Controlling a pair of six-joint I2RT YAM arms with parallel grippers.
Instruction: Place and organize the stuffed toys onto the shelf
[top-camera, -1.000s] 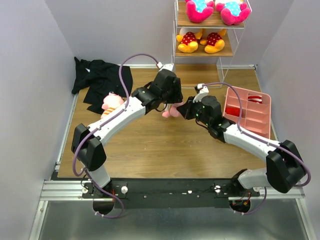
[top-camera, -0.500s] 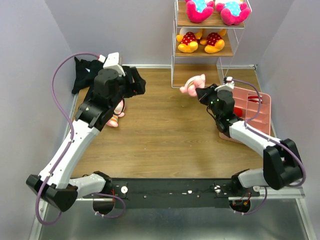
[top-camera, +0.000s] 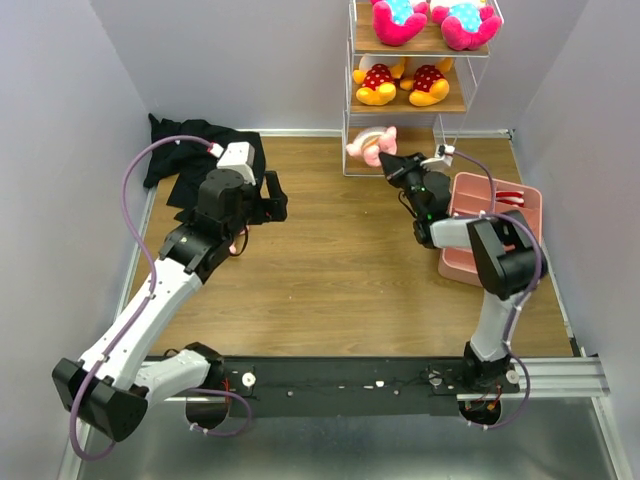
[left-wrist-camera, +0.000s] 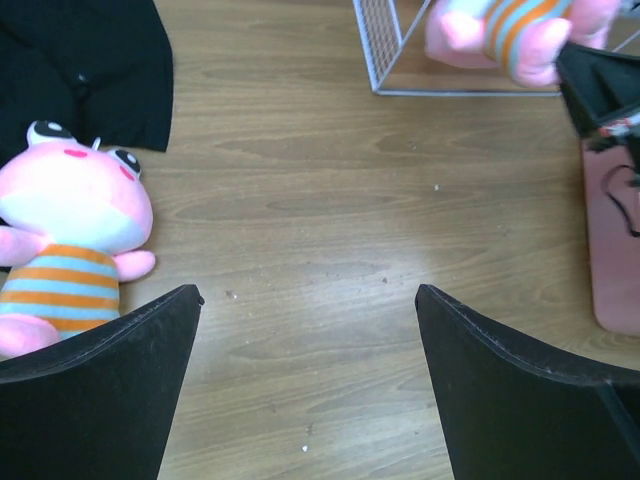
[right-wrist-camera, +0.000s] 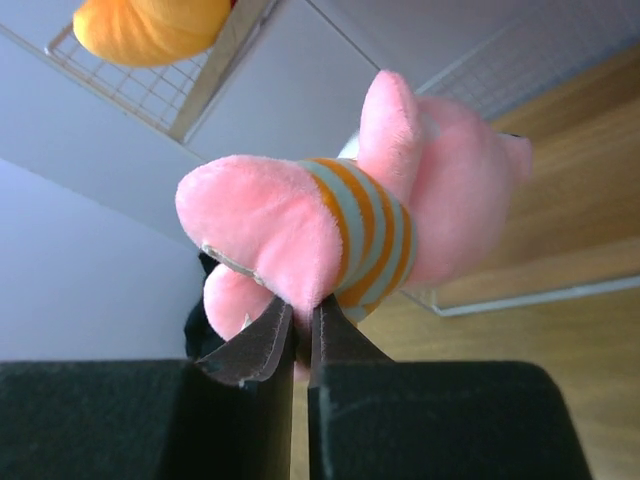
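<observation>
Top view: right fingers (top-camera: 390, 162) clamp a pink striped plush (top-camera: 368, 146) before the shelf (top-camera: 457, 98); left wrist: left fingers (left-wrist-camera: 110, 380) splayed wide, empty, a second striped plush (left-wrist-camera: 70, 235) lying on the surface (left-wrist-camera: 320, 200); right wrist: plush pinched between the fingertips.

Left claw (left-wrist-camera: 305, 295) wide open; right claw (right-wrist-camera: 300, 318) clamped, arm outstretched forward.

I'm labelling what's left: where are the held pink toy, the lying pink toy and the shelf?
held pink toy (right-wrist-camera: 350, 235), right wrist view, striped shirt.
lying pink toy (left-wrist-camera: 70, 210), left wrist view, white face.
shelf (top-camera: 418, 138), top view, bottom board.
</observation>
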